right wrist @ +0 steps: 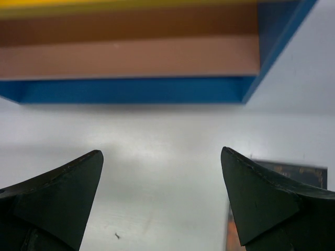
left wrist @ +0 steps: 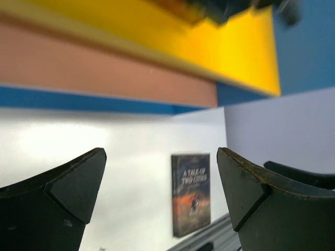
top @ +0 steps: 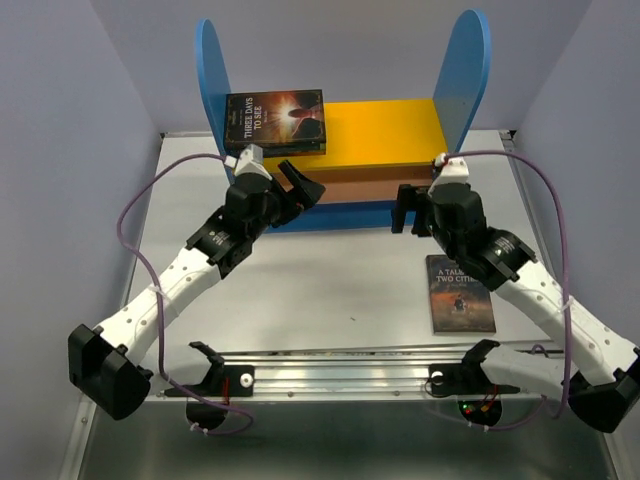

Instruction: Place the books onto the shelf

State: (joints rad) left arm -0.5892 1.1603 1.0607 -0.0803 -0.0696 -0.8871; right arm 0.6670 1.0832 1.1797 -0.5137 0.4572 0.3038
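Dark Tale of Two Cities book (top: 460, 292) just beside right tool (top: 410, 212) | both tools released, left tool (top: 296, 186)

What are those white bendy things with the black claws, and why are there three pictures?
They are two robot arms. Each ends in a gripper with two black fingers. The big picture looks down from above; the other two come from little cameras on each wrist, so you see that arm's own fingers up close. The left gripper and right gripper are both open and hold nothing. In front of them stands a shelf with blue sides and a yellow top. A stack of books lies on that top. One more dark book, A Tale of Two Cities, lies flat on the table beside the right arm.
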